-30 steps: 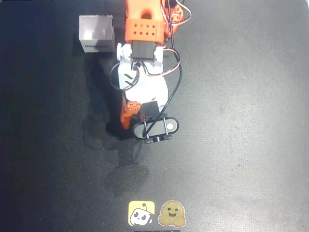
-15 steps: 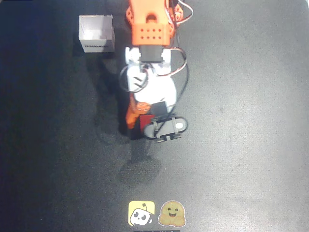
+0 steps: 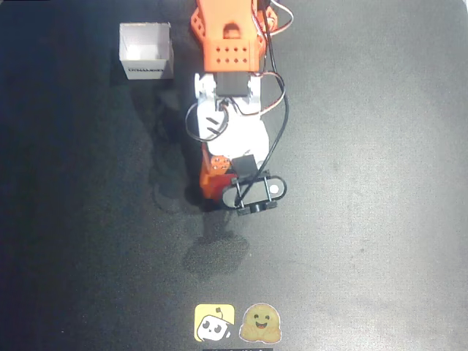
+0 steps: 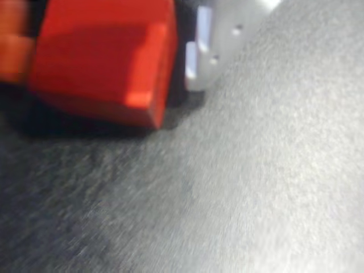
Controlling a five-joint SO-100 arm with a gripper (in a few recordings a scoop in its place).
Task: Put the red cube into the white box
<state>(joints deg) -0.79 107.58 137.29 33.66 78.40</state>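
Observation:
The red cube (image 4: 102,57) sits between an orange finger (image 4: 11,51) on the left and a white finger (image 4: 202,57) on the right. My gripper (image 4: 105,68) is open around it, just above the blurred black table. In the overhead view the gripper (image 3: 216,191) is at mid-table under the wrist camera mount, and only a sliver of the cube (image 3: 216,186) shows. The white box (image 3: 146,67) stands open-topped at the upper left, well apart from the gripper, with dark print on its near wall.
The orange and white arm (image 3: 227,80) reaches down from the top centre, with black cables looping beside it. Two stickers, a yellow one (image 3: 214,322) and a tan one (image 3: 261,324), lie flat at the bottom edge. The black tabletop (image 3: 365,183) surrounds it all.
The arm has swung slightly right. Its shadow on the table has shifted right. The box has not moved.

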